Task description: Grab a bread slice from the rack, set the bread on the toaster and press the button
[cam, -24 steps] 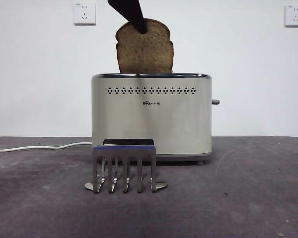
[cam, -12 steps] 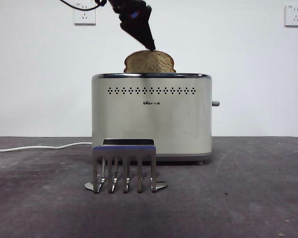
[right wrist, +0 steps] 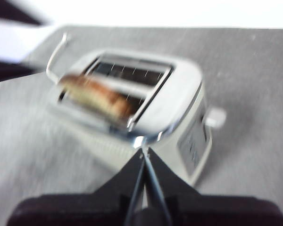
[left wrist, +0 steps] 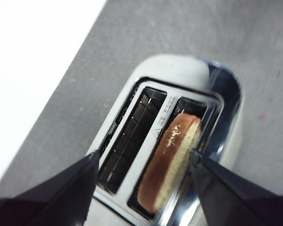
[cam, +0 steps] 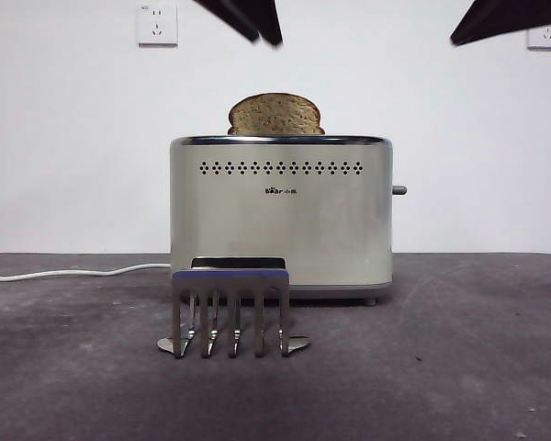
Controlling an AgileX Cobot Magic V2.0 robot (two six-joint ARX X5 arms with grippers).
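Bread slice [cam: 275, 114] poking from toaster [cam: 280, 216], second slot empty in left wrist view, left gripper [left wrist: 144, 162] spread wide, right gripper [right wrist: 142, 155] pinched closed.

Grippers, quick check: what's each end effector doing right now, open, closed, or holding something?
Left gripper: open, empty, above the slice of bread sitting in the toaster.
Right gripper: closed, empty, high to the right of the toaster.
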